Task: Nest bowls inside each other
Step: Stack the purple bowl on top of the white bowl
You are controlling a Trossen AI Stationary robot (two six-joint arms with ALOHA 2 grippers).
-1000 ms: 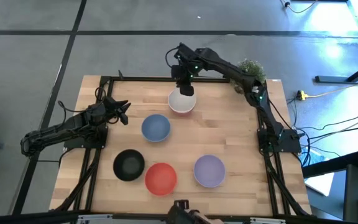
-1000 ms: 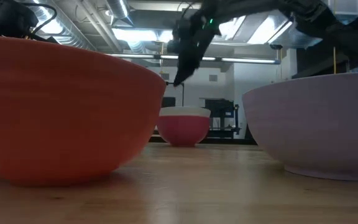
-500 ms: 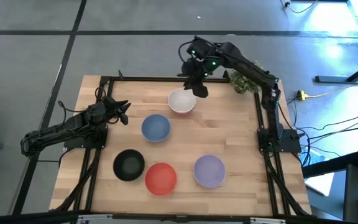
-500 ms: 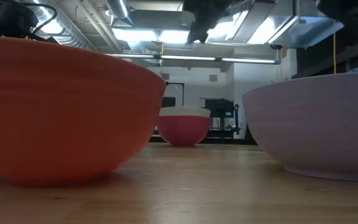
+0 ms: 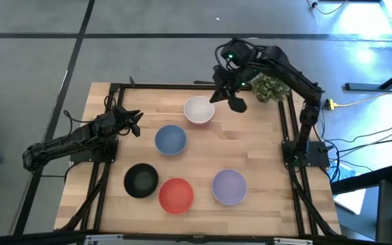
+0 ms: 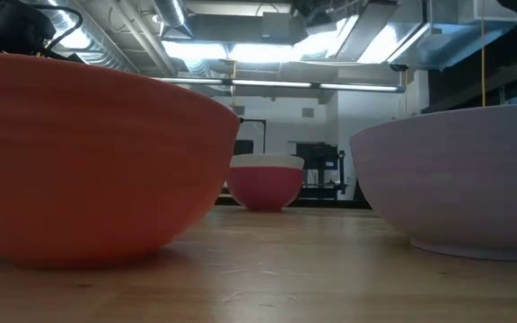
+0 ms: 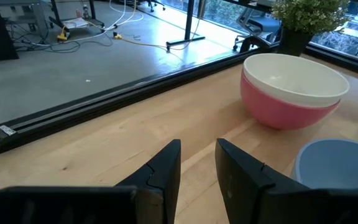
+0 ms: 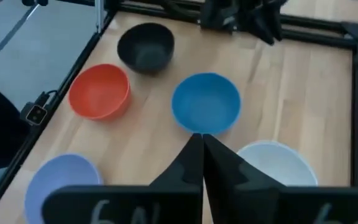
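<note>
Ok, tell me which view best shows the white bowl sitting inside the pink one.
The left wrist view: the white bowl sits nested in the pink bowl, both seen from the side. The low view shows the pair small and far off. The high and right wrist views show only the white bowl from above.

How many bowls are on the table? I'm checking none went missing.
6. The white bowl sits nested in the pink bowl at the far edge; the blue bowl is mid-table; the black bowl, red-orange bowl and lavender bowl line the near edge.
</note>
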